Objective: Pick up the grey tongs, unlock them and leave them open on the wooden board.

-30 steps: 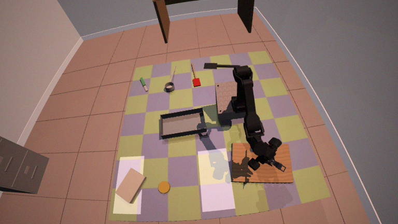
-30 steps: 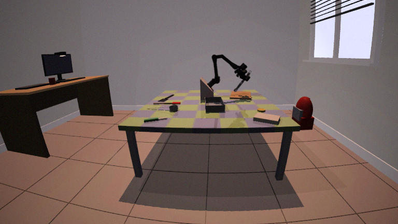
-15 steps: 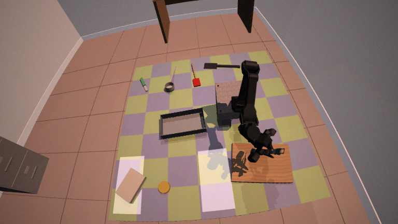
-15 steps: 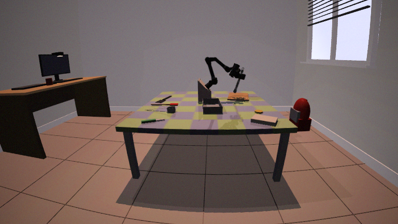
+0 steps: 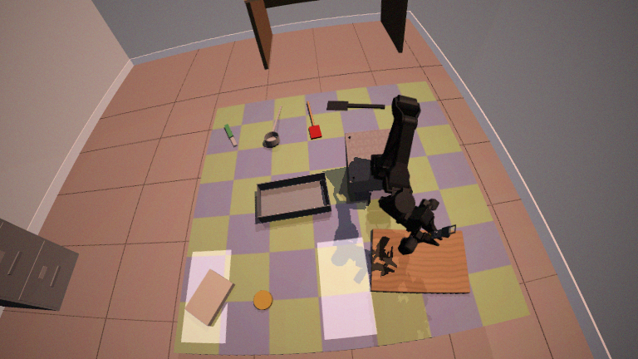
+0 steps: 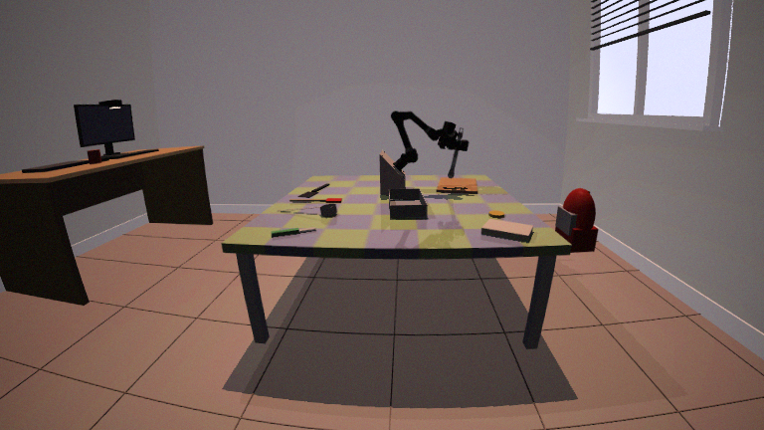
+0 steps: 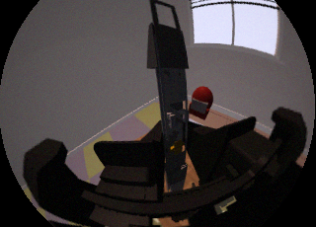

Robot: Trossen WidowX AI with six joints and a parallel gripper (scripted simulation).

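My gripper point(image 5: 425, 235) point(image 6: 455, 146) point(image 7: 169, 122) is shut on the grey tongs point(image 5: 445, 231) point(image 6: 453, 166) point(image 7: 173, 103) and holds them in the air above the wooden board point(image 5: 437, 270) point(image 6: 459, 184). In the exterior view the tongs hang nearly upright, tips pointing down, just clear of the board. In the wrist view the arms look closed together, with the loop end far from the fingers. The dark roasting tin point(image 5: 257, 204) point(image 6: 406, 210) stands left of the board with nothing across it.
On the checked cloth lie a red spatula point(image 5: 314, 130), a black spatula point(image 5: 355, 105), a small metal cup with a handle point(image 5: 271, 139), a green-handled tool point(image 5: 229, 135), an orange disc point(image 5: 262, 299) and a tan slab point(image 5: 209, 296). A red object point(image 6: 579, 217) stands at the table's right end.
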